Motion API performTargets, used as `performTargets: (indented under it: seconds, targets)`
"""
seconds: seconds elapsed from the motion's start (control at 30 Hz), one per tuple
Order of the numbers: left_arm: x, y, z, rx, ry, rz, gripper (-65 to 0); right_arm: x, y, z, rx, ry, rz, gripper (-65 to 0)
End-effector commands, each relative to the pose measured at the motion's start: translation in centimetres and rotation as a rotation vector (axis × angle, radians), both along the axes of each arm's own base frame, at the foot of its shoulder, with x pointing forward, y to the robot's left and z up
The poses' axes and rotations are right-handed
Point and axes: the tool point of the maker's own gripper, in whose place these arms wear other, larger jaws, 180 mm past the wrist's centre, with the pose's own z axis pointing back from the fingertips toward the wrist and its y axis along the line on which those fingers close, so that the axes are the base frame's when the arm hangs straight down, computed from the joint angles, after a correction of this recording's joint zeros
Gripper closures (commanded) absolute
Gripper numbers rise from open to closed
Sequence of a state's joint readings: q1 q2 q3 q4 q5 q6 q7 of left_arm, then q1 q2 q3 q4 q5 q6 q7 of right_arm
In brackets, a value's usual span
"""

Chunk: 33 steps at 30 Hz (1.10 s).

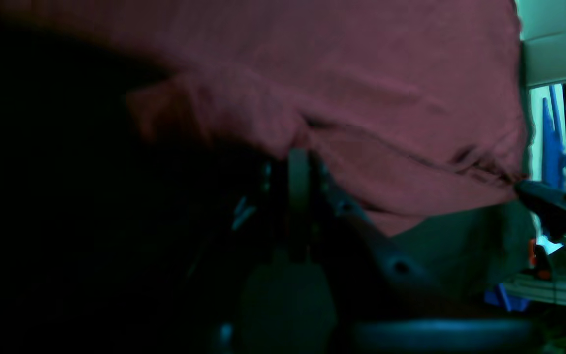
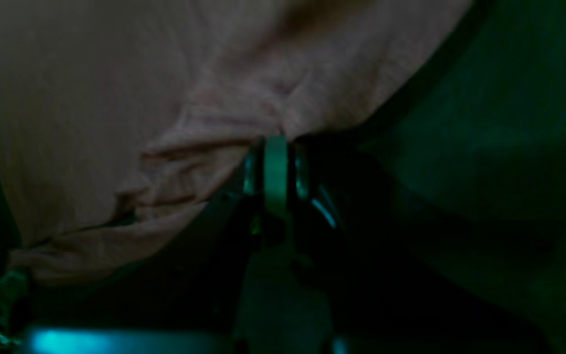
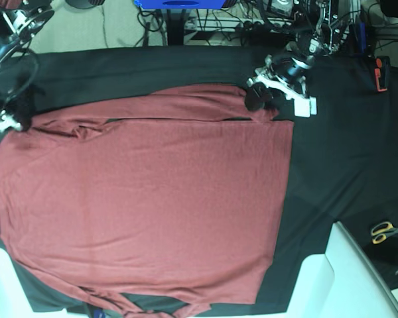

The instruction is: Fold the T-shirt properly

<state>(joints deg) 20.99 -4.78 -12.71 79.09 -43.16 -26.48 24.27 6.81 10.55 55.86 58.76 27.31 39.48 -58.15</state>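
Your brick-red long-sleeved T-shirt of thin knit fabric [image 3: 146, 199] lies spread flat over the black tablecloth [image 3: 345, 152], filling most of the base view from its left edge across to a straight vertical edge right of centre, with a sleeve folded in along the top and bunched cloth at the bottom edge. Your left gripper [image 3: 260, 98] sits at the shirt's top right corner in that view, and its wrist camera shows the jaws drawn together with a pucker of red fabric [image 1: 243, 113] gathered right at their tips, so it is pinching the shirt. Your right gripper [image 3: 16, 119] is at the far left, on the shirt's upper left corner; its own camera shows the jaws [image 2: 275, 162] closed tight into a wrinkled fold of the cloth, which looks paler there in dim light. The two grippers are well apart, one at each end of the shirt's top edge. A pair of yellow-handled scissors [image 3: 387, 230] lies on the tablecloth at the right, clear of the shirt.
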Motion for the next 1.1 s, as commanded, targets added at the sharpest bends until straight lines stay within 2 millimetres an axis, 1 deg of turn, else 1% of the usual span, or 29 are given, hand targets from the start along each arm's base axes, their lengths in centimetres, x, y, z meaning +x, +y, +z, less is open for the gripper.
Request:
performTargets:
  seconds: [0.0, 0.07, 0.17, 0.23, 0.3, 0.4, 0.5, 0.57, 0.6, 0.67, 0.8, 0.87, 0.97, 1.0, 1.07]
  targets:
    - [0.8, 0.2, 1.3, 0.001, -0.037, 0.011, 0.0, 1.4, -1.4, 1.8, -0.04, -0.056, 0.0, -0.2]
    - [0.9, 0.0, 1.5, 0.011, -0.017, -0.01, 0.0, 1.5, -1.4, 2.1, -0.048, -0.054, 0.013, -0.2]
    - [1.4, -0.6, 2.5, 0.012, -0.026, -0.043, 0.0, 2.8, 0.2, 2.3, -0.065, -0.052, 0.097, -0.2]
    - [2.3, -0.9, 3.3, 0.006, -0.054, -0.04, 0.0, 3.2, 0.8, 2.2, -0.067, -0.05, 0.125, -0.2]
    - [2.9, -0.9, 3.7, 0.006, -0.068, -0.04, 0.0, 3.5, 1.3, 2.3, -0.068, -0.05, 0.146, -0.2]
    - [3.2, -1.0, 3.9, 0.005, -0.075, -0.041, 0.0, 4.2, 1.0, 2.5, -0.058, -0.043, 0.1, -0.2]
    - [3.8, -1.1, 4.0, 0.003, -0.084, -0.042, 0.0, 5.4, 1.0, 3.2, -0.054, -0.06, 0.097, -0.2]
    - [3.9, -1.0, 4.0, 0.003, -0.084, -0.04, 0.0, 5.8, 0.9, 3.5, -0.054, -0.067, 0.094, -0.2]
    - [4.0, -1.0, 4.0, 0.003, -0.087, -0.04, 0.0, 6.3, 0.9, 3.9, -0.052, -0.074, 0.083, -0.2]
    - [4.9, -0.9, 4.6, 0.004, -0.106, -0.038, 0.0, 6.7, 0.6, 4.1, -0.043, -0.068, 0.05, -0.2]
    - [6.2, -1.3, 5.0, 0.009, -0.091, -0.072, 0.0, 7.8, 0.4, 4.8, -0.036, -0.081, 0.017, -0.2]
    - [7.2, -0.8, 5.1, 0.015, -0.078, -0.043, 0.0, 8.3, 0.1, 5.1, -0.029, -0.084, -0.011, -0.2]
    - [9.1, -0.7, 6.2, 0.017, -0.1, -0.022, 0.0, 8.6, -0.3, 5.3, -0.016, -0.073, -0.06, -0.2]
    - [9.6, -0.8, 6.6, 0.017, -0.113, -0.026, 0.0, 9.0, -0.3, 5.5, -0.012, -0.078, -0.066, -0.2]
    - [10.7, -0.9, 7.4, 0.016, -0.139, -0.027, 0.0, 9.1, -0.3, 5.6, -0.004, -0.078, -0.083, -0.2]
